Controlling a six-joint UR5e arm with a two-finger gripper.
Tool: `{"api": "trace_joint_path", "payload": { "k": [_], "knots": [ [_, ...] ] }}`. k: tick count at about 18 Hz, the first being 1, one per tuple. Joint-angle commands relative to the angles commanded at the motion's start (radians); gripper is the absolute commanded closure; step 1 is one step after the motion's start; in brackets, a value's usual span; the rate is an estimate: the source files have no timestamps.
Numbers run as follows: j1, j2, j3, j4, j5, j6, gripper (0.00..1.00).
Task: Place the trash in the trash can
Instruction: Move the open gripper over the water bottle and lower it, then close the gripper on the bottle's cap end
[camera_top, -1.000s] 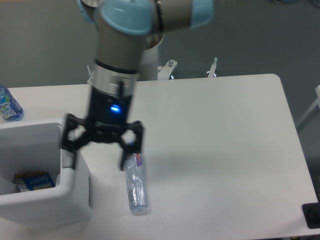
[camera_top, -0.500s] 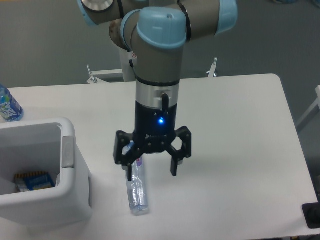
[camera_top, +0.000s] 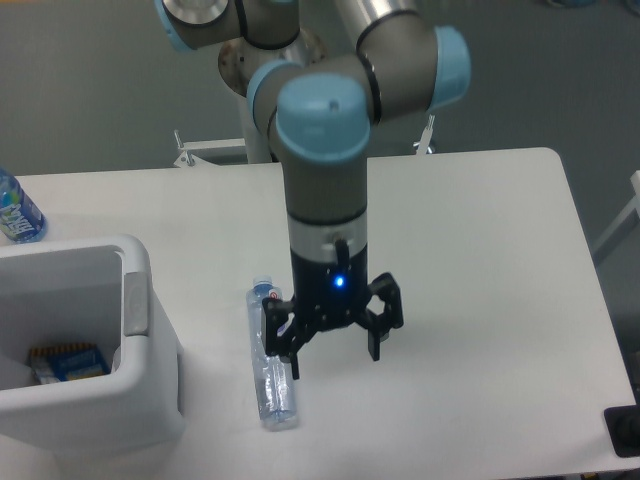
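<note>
The trash, a clear crushed bottle (camera_top: 270, 375) with a pale blue cap at its far end, lies flat on the white table (camera_top: 470, 250) just right of the trash can (camera_top: 80, 340). My gripper (camera_top: 335, 355) hangs open over the table. Its left finger stands at the bottle's right side and its right finger stands over bare table. Nothing is held between them. Whether the finger touches the bottle I cannot tell. The trash can is a boxy white bin at the front left, with a grey oval patch on the side facing the bottle.
Inside the bin lies a blue and orange packet (camera_top: 68, 362). A blue-labelled water bottle (camera_top: 15, 210) stands at the table's far left edge. A dark object (camera_top: 625, 432) sits at the front right corner.
My gripper has swung from above the bin's rim rightward and toward the front, ending lower beside the bottle. It stayed open. The bottle has not moved.
</note>
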Motion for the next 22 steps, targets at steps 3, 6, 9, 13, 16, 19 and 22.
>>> {"api": "trace_joint_path", "payload": {
  "k": [3, 6, 9, 13, 16, 19, 22],
  "knots": [
    [-0.014, -0.04, -0.008, -0.002, 0.002, 0.072, 0.0],
    [-0.017, -0.054, -0.041, -0.002, 0.002, 0.111, 0.0],
    [-0.038, -0.08, -0.049, -0.002, 0.002, 0.109, 0.0],
    [-0.057, -0.117, -0.048, -0.002, 0.002, 0.111, 0.0],
    [-0.072, -0.149, -0.04, 0.003, 0.002, 0.109, 0.0],
    [-0.086, -0.173, -0.037, 0.003, 0.003, 0.098, 0.0],
    [-0.089, -0.184, -0.04, 0.002, 0.003, 0.098, 0.0]
  ]
}}
